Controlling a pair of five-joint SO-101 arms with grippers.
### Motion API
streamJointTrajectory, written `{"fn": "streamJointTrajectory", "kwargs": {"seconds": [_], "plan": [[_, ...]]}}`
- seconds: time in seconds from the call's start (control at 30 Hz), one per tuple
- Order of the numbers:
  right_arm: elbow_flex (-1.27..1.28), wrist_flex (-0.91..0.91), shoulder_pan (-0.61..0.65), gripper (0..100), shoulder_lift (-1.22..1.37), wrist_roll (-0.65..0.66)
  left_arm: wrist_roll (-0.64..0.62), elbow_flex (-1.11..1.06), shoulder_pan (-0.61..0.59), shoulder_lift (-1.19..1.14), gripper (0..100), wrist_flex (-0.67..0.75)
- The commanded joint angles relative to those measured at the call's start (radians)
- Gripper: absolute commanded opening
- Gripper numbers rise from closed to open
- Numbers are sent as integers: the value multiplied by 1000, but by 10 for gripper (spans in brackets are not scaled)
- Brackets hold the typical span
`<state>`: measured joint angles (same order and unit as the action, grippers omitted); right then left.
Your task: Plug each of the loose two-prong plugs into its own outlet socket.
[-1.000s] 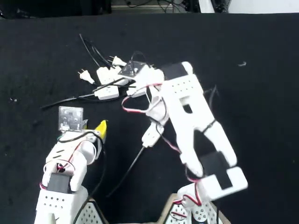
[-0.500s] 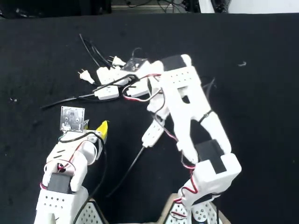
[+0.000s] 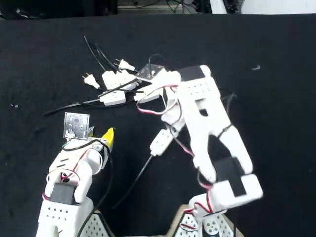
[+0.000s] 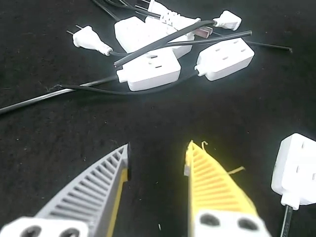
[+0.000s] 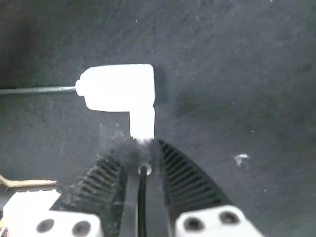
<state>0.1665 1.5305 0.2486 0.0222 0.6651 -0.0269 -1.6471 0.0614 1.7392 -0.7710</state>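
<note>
The right pincer (image 5: 142,148) is pressed together on the neck of a white plug (image 5: 142,123), whose black cord (image 5: 142,197) runs back between the jaws. The plug's front end meets the side of a white outlet block (image 5: 118,88) lying on the black surface (image 5: 237,74). Whether the prongs are fully home cannot be told. The left pincer (image 4: 157,148) hangs spread over bare surface, holding nothing, short of the tangle of cords.

Beyond it lie four outlet blocks. Three are bunched together: a large one (image 4: 136,30), a middle one (image 4: 150,69) and an outer one (image 4: 224,52). A lone block (image 4: 298,170) sits apart, near the yellow finger. This lone block is the one the right pincer is working at. At least two loose plugs lie free: one with bare prongs (image 4: 89,39) at the edge of the bunch, and another (image 4: 228,19) at its far side.

The plugs look light, hard and rather slick, with thin prongs that would bend under a crooked push. The cords seem springy enough to twist a plug off line. The best hold is probably across the flat sides of the body, just behind the prongs. The blocks are light too and would likely slide when pushed, so each probably needs bracing.
</note>
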Motion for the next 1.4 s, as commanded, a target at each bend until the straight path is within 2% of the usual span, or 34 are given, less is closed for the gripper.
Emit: {"fn": "streamJointTrajectory", "kwargs": {"seconds": [0.0,0.27,1.23,1.37], "plan": [[27,-64,-9,11,-122,14,12,13,5,9,191,-2],[58,-77,54,11,-122,14,12,13,2,9,191,-2],[87,-100,54,11,-27,61,12,18,1,9,191,-3],[87,-91,54,11,-27,-15,12,19,1,9,191,-3]]}}
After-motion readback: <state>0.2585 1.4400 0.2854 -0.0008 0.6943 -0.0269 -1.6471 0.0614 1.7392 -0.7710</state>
